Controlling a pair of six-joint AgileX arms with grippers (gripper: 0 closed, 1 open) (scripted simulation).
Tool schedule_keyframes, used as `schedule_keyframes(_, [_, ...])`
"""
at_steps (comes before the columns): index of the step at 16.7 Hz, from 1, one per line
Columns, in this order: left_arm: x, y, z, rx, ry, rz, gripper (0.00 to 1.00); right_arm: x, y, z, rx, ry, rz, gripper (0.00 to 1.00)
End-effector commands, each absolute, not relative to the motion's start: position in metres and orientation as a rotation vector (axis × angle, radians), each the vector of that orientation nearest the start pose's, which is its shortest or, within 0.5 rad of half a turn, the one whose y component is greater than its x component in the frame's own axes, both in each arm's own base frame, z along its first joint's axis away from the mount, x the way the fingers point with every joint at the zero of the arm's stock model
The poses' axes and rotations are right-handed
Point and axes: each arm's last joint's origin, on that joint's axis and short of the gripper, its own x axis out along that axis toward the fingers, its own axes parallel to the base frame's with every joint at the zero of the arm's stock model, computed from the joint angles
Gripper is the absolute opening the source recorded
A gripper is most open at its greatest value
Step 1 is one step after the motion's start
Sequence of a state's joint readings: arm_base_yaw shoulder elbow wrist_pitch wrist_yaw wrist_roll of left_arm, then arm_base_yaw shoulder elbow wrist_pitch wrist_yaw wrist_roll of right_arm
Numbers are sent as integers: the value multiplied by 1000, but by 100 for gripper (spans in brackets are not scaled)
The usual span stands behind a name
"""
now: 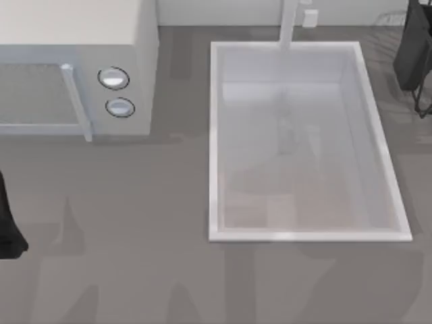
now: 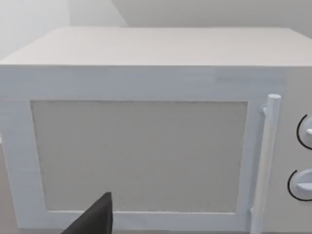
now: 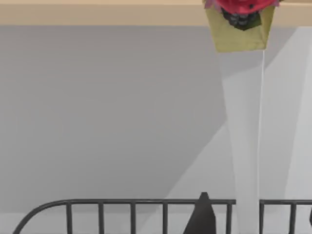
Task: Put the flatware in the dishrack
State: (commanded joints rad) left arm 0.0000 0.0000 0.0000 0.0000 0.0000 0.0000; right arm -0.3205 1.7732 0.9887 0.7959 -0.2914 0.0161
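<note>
Right gripper point(image 1: 413, 50) sits at the table's far right corner by the dishrack point(image 3: 146, 214), flatware point(image 3: 241, 97) close to its camera; can't tell whether it's grasped. Left arm parked at the left edge, facing the microwave point(image 2: 141, 146).

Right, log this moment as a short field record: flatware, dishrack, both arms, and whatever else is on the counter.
flatware: red head, yellow collar, white handle, close to the right wrist camera, handle crossing the rack wires
dishrack: dark wire rack at the top view's far right edge
right gripper: beside the rack wires, one dark fingertip in view
left arm: parked at the table's left edge
sink basin: white, right of centre
microwave: white, far left, door shut
</note>
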Motion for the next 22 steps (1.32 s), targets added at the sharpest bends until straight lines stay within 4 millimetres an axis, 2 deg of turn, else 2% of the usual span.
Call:
schedule_keyframes(2, [106,-1,160,0,0,0,100,379,-108,219,0,0,-10,0])
schedule_keyframes(6, [106,-1,160,0,0,0,100,379,-108,219,0,0,-10,0])
schedule_keyframes(19, [106,-1,160,0,0,0,100,379,-108,219,0,0,-10,98])
schedule_keyframes(22, [106,-1,160,0,0,0,100,379,-108,219,0,0,-10,100])
